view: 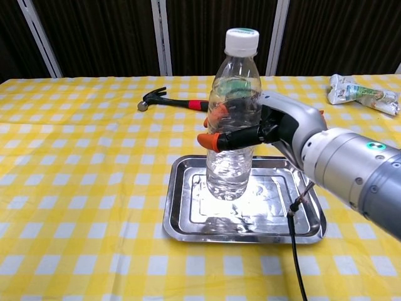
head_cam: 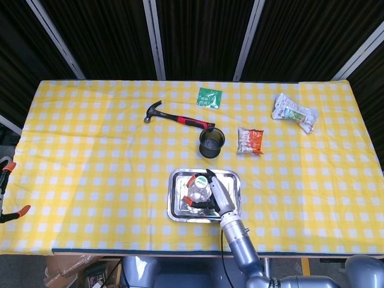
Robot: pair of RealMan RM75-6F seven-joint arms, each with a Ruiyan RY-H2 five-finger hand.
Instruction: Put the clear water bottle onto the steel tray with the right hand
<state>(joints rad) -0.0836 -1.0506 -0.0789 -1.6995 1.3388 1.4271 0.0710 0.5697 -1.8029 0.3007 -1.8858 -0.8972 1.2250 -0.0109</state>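
Note:
The clear water bottle with a white cap is held upright over the middle of the steel tray. My right hand grips it around the middle from the right, orange fingertips wrapped across its front. I cannot tell whether the bottle's base touches the tray floor or is still above it. My left hand shows only at the far left edge of the head view, off the table, fingers apart and holding nothing.
A red-handled hammer lies behind the tray. A black mesh cup stands just beyond the tray's far edge. An orange snack packet, a green sachet and a crumpled white packet lie further back.

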